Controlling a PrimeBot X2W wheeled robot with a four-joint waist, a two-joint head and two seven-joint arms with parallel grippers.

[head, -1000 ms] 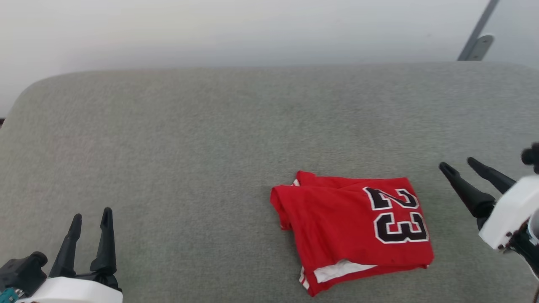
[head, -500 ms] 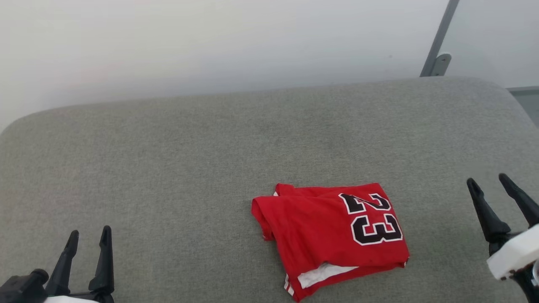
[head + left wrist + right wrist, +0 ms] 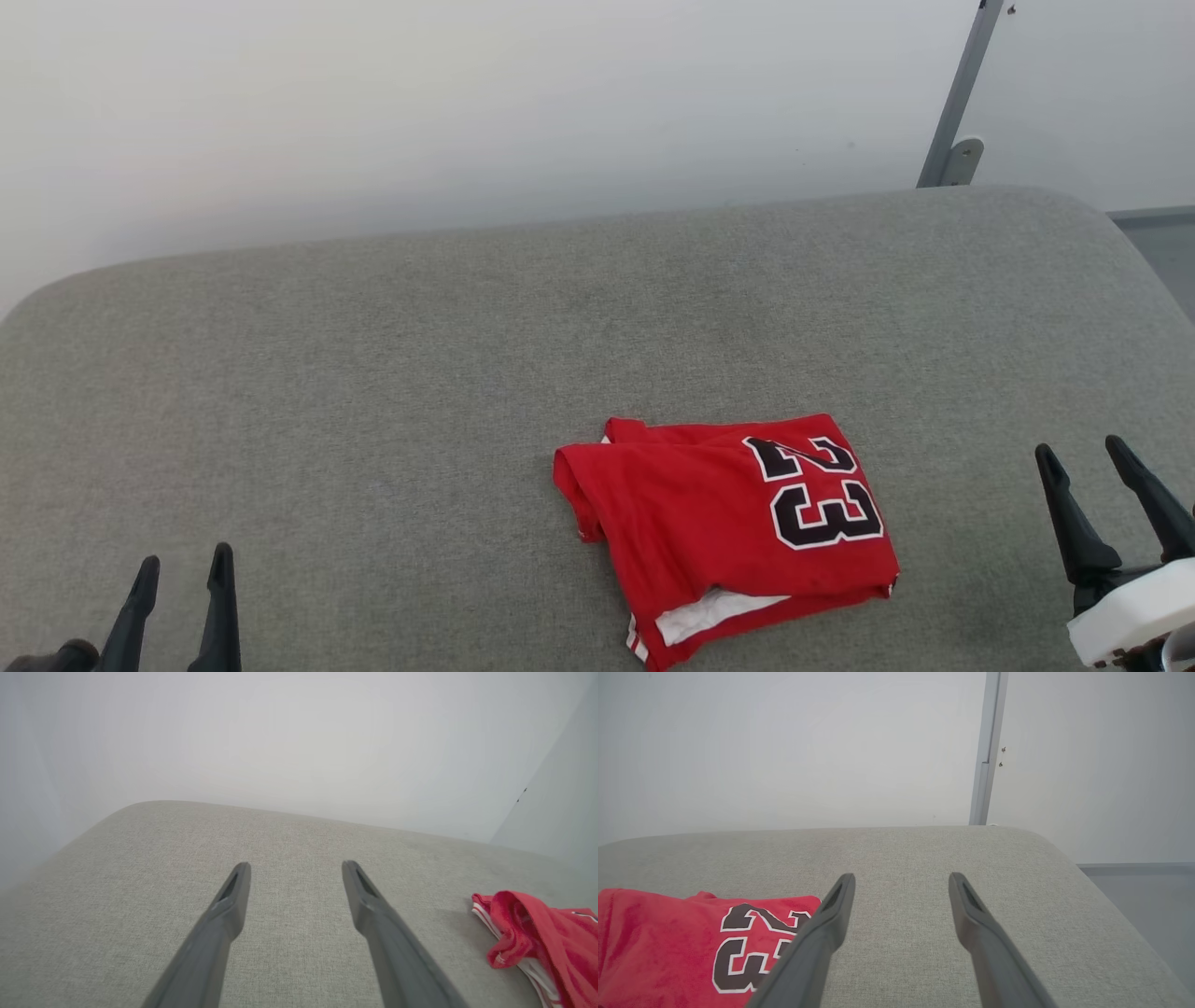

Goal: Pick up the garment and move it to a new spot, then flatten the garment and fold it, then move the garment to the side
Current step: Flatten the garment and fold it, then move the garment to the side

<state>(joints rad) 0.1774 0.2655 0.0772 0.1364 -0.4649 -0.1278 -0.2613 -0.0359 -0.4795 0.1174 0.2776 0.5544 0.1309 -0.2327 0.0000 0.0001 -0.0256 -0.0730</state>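
**As right gripper (image 3: 1080, 446) backs off, folded garment (image 3: 728, 532) lies alone on the pad (image 3: 373, 373)**

Since a sec ago our head cam has swung, so the whole pic has shifted. We don't count that as things moving. What did move is the right gripper. It was leaning in twd the garment's right edge. Now it stands fingers-up at lower right of head view, w/ a clear strip of bare grey pad btw it and the cloth. Jaws wide apart, nothing in them. Right wrist view agrees: only pad and wall (image 3: 467, 112) past the fingers, garment off to that view's lower left.

Left gripper (image 3: 186, 555) sits low at bottom left of head view, well apart from the garment, also spread wide and empty. Left wrist view: bare pad btw the fingers, red cloth at far right.

Garment lies right of centre on the pad, twd the near edge. It's folded to a compact rough rectangle w/ the black-and-white "23" face up at its right end. White panel and stripe trim peek out along the near edge. Left end a bit bunched, layers not flush. Shape and lie look same as a sec ago, so no sign it slid.

Our read: fold done, release done, arms going back to rest. Whether this spot already counts as "the side" we can't tell. If not, one step left: regrip and shift it w/o spilling the fold. Main risk there is the loose left layers opening.
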